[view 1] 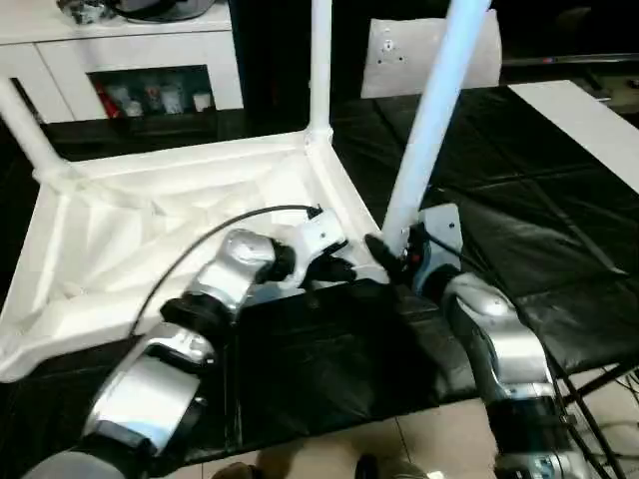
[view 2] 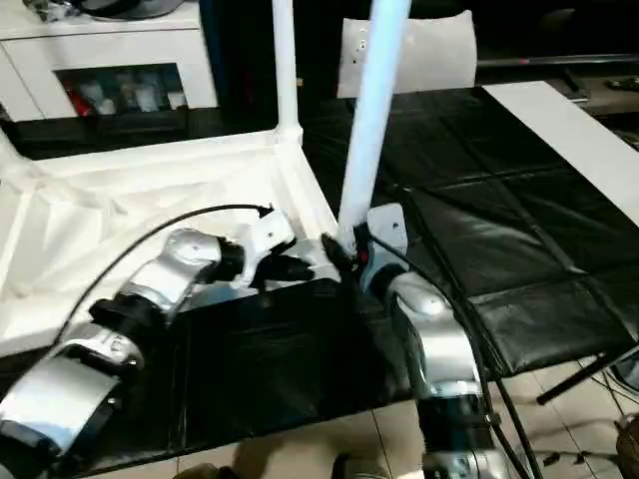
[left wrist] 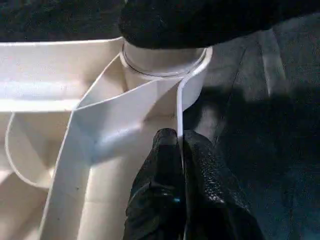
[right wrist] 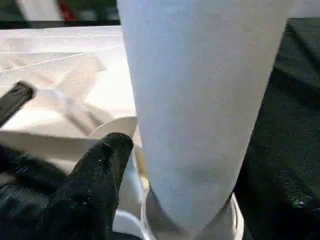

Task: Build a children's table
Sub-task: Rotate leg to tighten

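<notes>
A leg (view 1: 429, 130) is clasped by the right gripper (view 1: 391, 254) at the tabletop's (view 1: 120, 249) corner socket (left wrist: 165, 65).
The tabletop's rim (beside that socket) is pinched between the left gripper's (left wrist: 179, 150) closed fingers.

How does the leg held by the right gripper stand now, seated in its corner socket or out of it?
Seated: the leg has its base inside the corner socket, tilted, gripped by the right gripper.

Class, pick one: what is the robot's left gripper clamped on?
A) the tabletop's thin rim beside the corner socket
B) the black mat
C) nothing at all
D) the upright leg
A: in the left wrist view the left gripper pinches the tabletop's thin rim beside the corner socket.
</notes>
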### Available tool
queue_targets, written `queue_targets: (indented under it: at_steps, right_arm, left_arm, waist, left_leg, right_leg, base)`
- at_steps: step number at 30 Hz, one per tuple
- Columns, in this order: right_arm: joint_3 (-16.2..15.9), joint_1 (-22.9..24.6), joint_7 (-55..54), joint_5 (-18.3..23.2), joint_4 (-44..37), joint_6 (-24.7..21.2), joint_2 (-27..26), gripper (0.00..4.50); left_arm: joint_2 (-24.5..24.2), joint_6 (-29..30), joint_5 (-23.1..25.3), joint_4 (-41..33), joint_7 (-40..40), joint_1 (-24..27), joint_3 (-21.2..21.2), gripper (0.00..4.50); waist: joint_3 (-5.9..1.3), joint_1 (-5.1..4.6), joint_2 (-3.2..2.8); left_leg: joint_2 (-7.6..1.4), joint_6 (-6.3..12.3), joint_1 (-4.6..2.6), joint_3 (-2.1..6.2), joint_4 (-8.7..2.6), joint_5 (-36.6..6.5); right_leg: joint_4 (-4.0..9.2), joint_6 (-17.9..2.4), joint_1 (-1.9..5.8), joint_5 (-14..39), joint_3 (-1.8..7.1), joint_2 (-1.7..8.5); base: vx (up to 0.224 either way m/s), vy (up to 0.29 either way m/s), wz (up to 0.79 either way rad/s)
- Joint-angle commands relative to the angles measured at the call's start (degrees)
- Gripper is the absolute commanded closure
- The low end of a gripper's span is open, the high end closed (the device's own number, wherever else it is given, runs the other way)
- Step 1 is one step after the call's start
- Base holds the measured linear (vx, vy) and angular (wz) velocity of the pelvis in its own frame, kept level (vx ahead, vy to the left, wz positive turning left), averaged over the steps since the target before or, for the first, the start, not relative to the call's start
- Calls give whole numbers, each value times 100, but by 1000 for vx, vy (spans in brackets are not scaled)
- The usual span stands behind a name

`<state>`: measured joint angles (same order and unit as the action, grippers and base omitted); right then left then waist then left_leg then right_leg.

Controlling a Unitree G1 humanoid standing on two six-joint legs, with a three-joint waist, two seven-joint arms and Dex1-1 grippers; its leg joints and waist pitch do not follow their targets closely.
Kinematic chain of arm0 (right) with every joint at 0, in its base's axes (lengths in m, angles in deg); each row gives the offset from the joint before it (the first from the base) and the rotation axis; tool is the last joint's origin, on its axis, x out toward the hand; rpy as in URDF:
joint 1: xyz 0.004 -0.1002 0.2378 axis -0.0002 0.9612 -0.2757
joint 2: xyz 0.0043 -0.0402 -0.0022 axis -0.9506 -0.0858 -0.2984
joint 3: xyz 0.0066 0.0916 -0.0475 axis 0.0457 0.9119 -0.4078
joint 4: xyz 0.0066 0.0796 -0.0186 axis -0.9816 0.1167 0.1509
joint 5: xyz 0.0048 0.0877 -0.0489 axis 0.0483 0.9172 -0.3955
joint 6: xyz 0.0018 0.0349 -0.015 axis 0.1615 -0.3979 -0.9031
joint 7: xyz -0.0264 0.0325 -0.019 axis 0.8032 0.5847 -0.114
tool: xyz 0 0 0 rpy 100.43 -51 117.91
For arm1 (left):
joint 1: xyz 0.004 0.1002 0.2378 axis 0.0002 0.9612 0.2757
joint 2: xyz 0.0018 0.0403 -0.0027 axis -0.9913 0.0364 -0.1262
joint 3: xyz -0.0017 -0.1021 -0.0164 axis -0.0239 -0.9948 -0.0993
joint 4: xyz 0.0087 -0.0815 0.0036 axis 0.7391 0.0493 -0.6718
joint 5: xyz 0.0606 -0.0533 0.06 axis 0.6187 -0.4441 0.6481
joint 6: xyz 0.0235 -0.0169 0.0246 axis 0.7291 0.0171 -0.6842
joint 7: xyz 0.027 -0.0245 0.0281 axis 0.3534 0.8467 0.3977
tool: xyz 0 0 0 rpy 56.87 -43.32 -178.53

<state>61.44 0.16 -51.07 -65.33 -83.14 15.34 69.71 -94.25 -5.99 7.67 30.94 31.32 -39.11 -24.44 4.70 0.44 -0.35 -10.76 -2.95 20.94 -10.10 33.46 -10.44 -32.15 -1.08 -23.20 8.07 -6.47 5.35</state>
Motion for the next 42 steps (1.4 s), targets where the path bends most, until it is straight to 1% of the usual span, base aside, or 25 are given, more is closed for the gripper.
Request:
queue_targets:
  at_steps: [1, 3, 4, 6, 11, 12, 14, 15, 17, 21, 22, 24, 25, 26, 28, 30, 31, 32, 33, 35, 36, 39, 40, 41, 42]
  right_arm:
    - [-291, 233, 449, 283, -278, -43, 50, 97]
    - [-145, 443, 537, 399, -540, -45, 174, 85]
    - [-131, 471, 548, 412, -574, -42, 187, 61]
    - [-53, 772, 693, 524, -948, -14, 324, 52]
    - [17, 1332, 969, 698, -1550, 82, 627, 11]
    - [46, 1419, 996, 728, -1648, 83, 670, 0]
    - [93, 1536, 1027, 801, -1804, 66, 734, 0]
    - [148, 1652, 1052, 898, -1989, 19, 782, 0]
    - [165, 1735, 1092, 975, -2132, -10, 817, 0]
    - [183, 1977, 1219, 1226, -2589, -154, 916, 0]
    - [205, 2076, 1221, 1368, -2807, -251, 940, 0]
    - [198, 2151, 1210, 1519, -3018, -346, 953, 0]
    - [158, 2169, 1205, 1593, -3126, -380, 941, 0]
    - [158, 2169, 1205, 1593, -3126, -380, 941, 0]
    - [-10, 2087, 1137, 1747, -3314, -515, 832, 0]
    - [-53, 2027, 1080, 1749, -3312, -545, 780, 0]
    - [-99, 1945, 1024, 1734, -3280, -561, 714, 0]
    - [-162, 1825, 929, 1708, -3217, -585, 626, 0]
    - [-268, 1583, 775, 1612, -3022, -569, 462, 0]
    - [-303, 1485, 710, 1569, -2934, -564, 408, 0]
    - [-330, 1242, 521, 1418, -2669, -550, 294, 0]
    - [-340, 840, 242, 1250, -2250, -547, 185, 0]
    - [-340, 840, 242, 1250, -2250, -547, 185, 0]
    - [-325, 564, 138, 1141, -1943, -496, 166, 0]
    - [-313, 448, 100, 1097, -1815, -484, 173, 0]
  left_arm:
    - [43, -546, -133, -237, -105, -69, -50, 450]
    - [-33, -732, -96, -128, -101, -105, -92, 450]
    - [-40, -749, -95, -118, -103, -107, -97, 450]
    - [-90, -873, -140, -54, -211, -91, -141, 450]
    - [-58, -918, -426, -63, -289, -17, -355, 450]
    - [-46, -852, -515, -123, -325, 12, -421, 406]
    - [-16, -726, -655, -227, -330, 60, -538, 392]
    - [5, -596, -813, -392, -382, 147, -643, 384]
    - [-2, -539, -890, -519, -367, 223, -705, 365]
    - [-27, -190, -1208, -1074, -278, 530, -950, 334]
    - [-72, 90, -1406, -1504, -259, 769, -1083, 322]
    - [-166, 393, -1577, -2032, -216, 1081, -1180, 305]
    - [-259, 571, -1629, -2372, -156, 1306, -1219, 289]
    - [-259, 571, -1629, -2372, -156, 1306, -1219, 289]
    - [-582, 1069, -1614, -3327, 109, 2002, -1351, 268]
    - [-656, 1225, -1614, -3589, 203, 2193, -1412, 244]
    - [-699, 1385, -1654, -3870, 290, 2389, -1488, 244]
    - [-752, 1622, -1746, -4289, 380, 2659, -1571, 233]
    - [-799, 1936, -1869, -4932, 540, 3079, -1702, 225]
    - [-815, 2052, -1912, -5162, 616, 3225, -1740, 200]
    - [-803, 2198, -1952, -5478, 758, 3441, -1814, 200]
    - [-762, 2431, -2048, -6019, 1050, 3802, -1879, 169]
    - [-762, 2431, -2048, -6019, 1050, 3802, -1879, 169]
    - [-693, 2547, -2090, -6297, 1222, 4059, -1908, 157]
    - [-671, 2561, -2088, -6392, 1272, 4170, -1914, 145]
  waist:
    - [-436, 46, 87]
    - [-452, 93, 65]
    - [-466, 110, 100]
    - [-482, 164, 87]
    - [-481, 199, 69]
    - [-483, 202, 73]
    - [-461, 194, 84]
    - [-463, 218, 52]
    - [-436, 205, 73]
    - [-398, 183, 106]
    - [-384, 174, 106]
    - [-371, 168, 99]
    - [-366, 161, 84]
    - [-357, 154, 60]
    - [-334, 114, 53]
    - [-325, 91, 30]
    - [-318, 84, 28]
    - [-302, 74, 11]
    - [-297, 67, 9]
    - [-272, 34, -9]
    - [-284, 46, -23]
    - [-251, 24, -25]
    - [-258, 36, -29]
    - [-259, 28, -40]
    - [-241, 3, -20]
  left_leg:
    - [-223, 360, -23, 78, -401, -1321]
    - [-240, 407, -51, 61, -391, -1142]
    - [-242, 435, -29, 60, -387, -1000]
    - [-252, 465, -51, 48, -376, -886]
    - [-245, 519, -20, 44, -368, -838]
    - [-237, 530, -19, 41, -364, -885]
    - [-217, 499, 6, 36, -366, -986]
    - [-246, 449, -47, 36, -369, -1078]
    - [-267, 404, -34, 49, -392, -1266]
    - [-237, 353, -33, 59, -405, -1516]
    - [-229, 340, -53, 54, -400, -1536]
    - [-248, 326, -19, 70, -422, -1543]
    - [-257, 299, -43, 79, -429, -1641]
    - [-250, 272, -50, 76, -428, -1690]
    - [-268, 193, -37, 107, -462, -1863]
    - [-246, 132, -96, 95, -446, -2013]
    - [-259, 72, -88, 121, -458, -2049]
    - [-253, 67, -67, 121, -473, -2050]
    - [-266, 12, -97, 123, -474, -2159]
    - [-261, -43, -97, 140, -487, -2312]
    - [-250, -63, -148, 123, -470, -2375]
    - [-245, -145, -94, 152, -518, -2486]
    - [-236, -144, -126, 137, -503, -2497]
    - [-242, -164, -120, 150, -502, -2512]
    - [-228, -146, -54, 159, -527, -2477]
  right_leg:
    - [431, -891, 327, 2286, 325, 393]
    - [398, -947, 309, 1980, 340, 388]
    - [352, -1020, 332, 1773, 342, 388]
    - [326, -1068, 324, 1599, 350, 387]
    - [295, -1127, 355, 1375, 356, 378]
    - [306, -1117, 355, 1459, 352, 385]
    - [331, -1094, 366, 1729, 340, 389]
    - [354, -1135, 324, 1834, 351, 396]
    - [357, -1103, 320, 1949, 343, 372]
    - [424, -803, 310, 2590, 334, 371]
    - [466, -717, 261, 2752, 330, 364]
    - [456, -703, 277, 2764, 335, 367]
    - [464, -671, 258, 2859, 332, 364]
    - [467, -638, 240, 2908, 331, 353]
    - [470, -554, 234, 3038, 325, 351]
    - [518, -460, 167, 3249, 322, 331]
    - [493, -463, 177, 3259, 321, 340]
    - [501, -454, 177, 3271, 320, 330]
    - [504, -442, 147, 3338, 321, 330]
    - [515, -436, 131, 3397, 314, 318]
    - [537, -401, 91, 3380, 324, 299]
    - [516, -367, 128, 3285, 326, 281]
    - [531, -337, 104, 3302, 337, 278]
    - [495, -383, 106, 3212, 354, 290]
    - [502, -358, 155, 3212, 342, 278]
  base:
    - [0, 0, 0]
    - [0, 0, 0]
    - [0, 0, 0]
    - [0, 0, 0]
    - [0, 0, 0]
    - [0, 0, 0]
    - [0, 0, 0]
    - [0, 0, 0]
    - [0, 0, 0]
    - [0, 0, 0]
    - [0, 0, 0]
    - [0, 0, 0]
    - [0, 0, 0]
    - [0, 0, 0]
    - [0, 0, 0]
    - [0, 0, 0]
    - [0, 0, 0]
    - [0, 0, 0]
    - [0, 0, 0]
    - [0, 0, 0]
    - [0, 0, 0]
    - [0, 0, 0]
    - [0, 0, 0]
    - [0, 0, 0]
    - [0, 0, 0]
